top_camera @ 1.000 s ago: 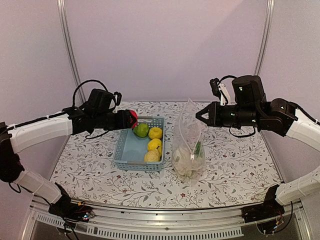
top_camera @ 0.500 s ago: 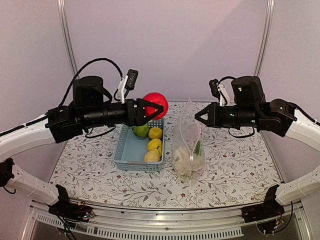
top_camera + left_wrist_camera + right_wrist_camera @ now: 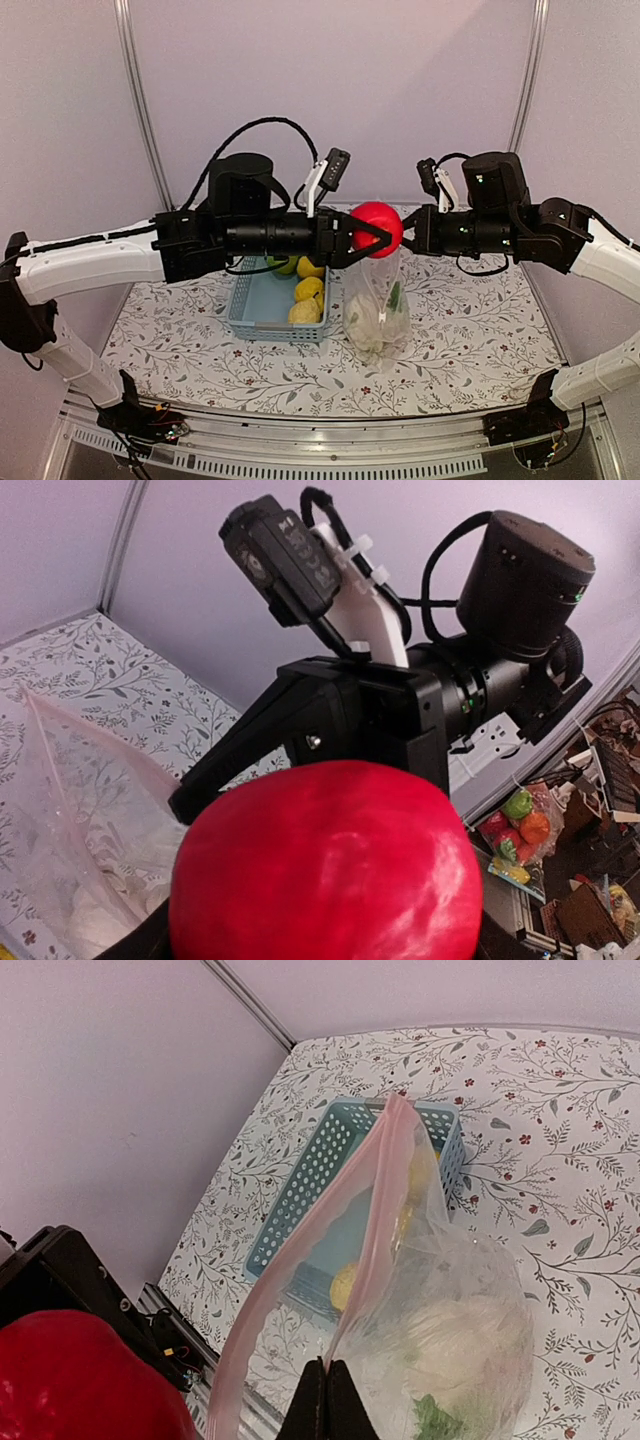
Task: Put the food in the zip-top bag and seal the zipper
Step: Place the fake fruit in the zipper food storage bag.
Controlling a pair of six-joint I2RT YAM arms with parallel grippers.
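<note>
My left gripper (image 3: 380, 234) is shut on a red tomato (image 3: 377, 228), held in the air just above the mouth of the zip-top bag (image 3: 378, 305). In the left wrist view the tomato (image 3: 325, 870) fills the lower frame and hides the fingertips. My right gripper (image 3: 326, 1372) is shut on the bag's upper edge and holds the bag (image 3: 460, 1300) upright. The pink-tinted zipper (image 3: 300, 1250) gapes open. Inside lie a white cauliflower (image 3: 465, 1335) and a green piece (image 3: 435, 1422). Yellow lemons (image 3: 310, 288) and a green fruit (image 3: 285, 266) stay in the basket.
The light-blue basket (image 3: 258, 292) stands just left of the bag on the flowered table; its perforated wall (image 3: 310, 1175) shows behind the bag in the right wrist view. The two grippers nearly meet above the bag. Walls and metal posts enclose the back.
My left arm has lifted the tomato from over the basket and carried it right, up to the bag's mouth beside the right gripper. The right arm and bag have not moved.
</note>
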